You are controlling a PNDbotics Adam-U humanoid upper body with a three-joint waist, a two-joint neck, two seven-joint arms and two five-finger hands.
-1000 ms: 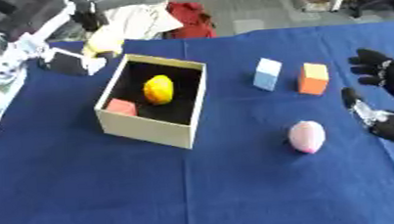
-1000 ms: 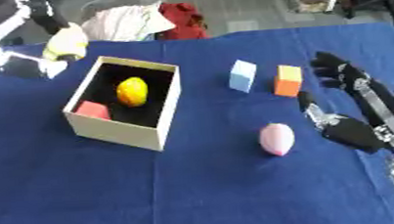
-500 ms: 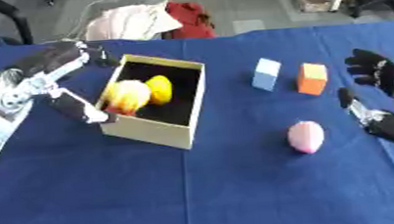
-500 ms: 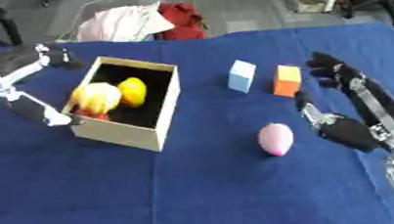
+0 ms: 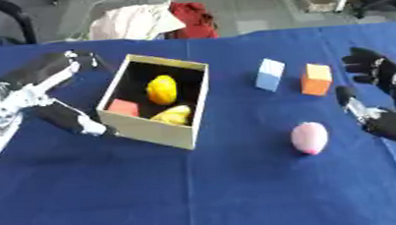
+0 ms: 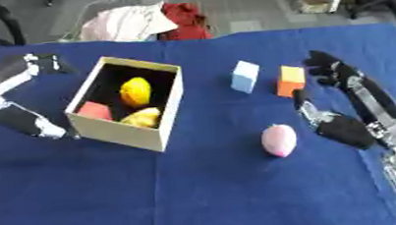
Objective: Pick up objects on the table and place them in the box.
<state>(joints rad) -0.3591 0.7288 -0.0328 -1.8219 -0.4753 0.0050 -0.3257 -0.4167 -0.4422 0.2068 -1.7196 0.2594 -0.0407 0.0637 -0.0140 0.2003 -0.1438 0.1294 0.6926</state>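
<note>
**Second yellow piece now down inside box; left hand spread open at box's left wall**

Dropped since half a second ago: pale yellow rounded object, then up at the left hand, now lying on the floor of the open cream cardboard box, near the front wall. Pulled back from over the box rim: robot's left hand, now just outside the left wall, released, holding nothing, fingers spread toward the far left corner and thumb reaching to the near left corner. Cannot tell whether touching the cardboard.

Also inside the box: bright yellow lemon-shaped object near the middle, small red block at the left side.

Unmoved on the dark blue tablecloth, right of the box: light blue cube, orange cube just beside it, pink egg-shaped object nearer the front edge, well apart from the box.

Resting at the right edge: robot's right hand, relaxed, fingers extended, gripping nothing, near the pink egg-shaped object and the orange cube but touching neither.

Beyond the table's far edge: heap of white and red cloth on the floor.
</note>
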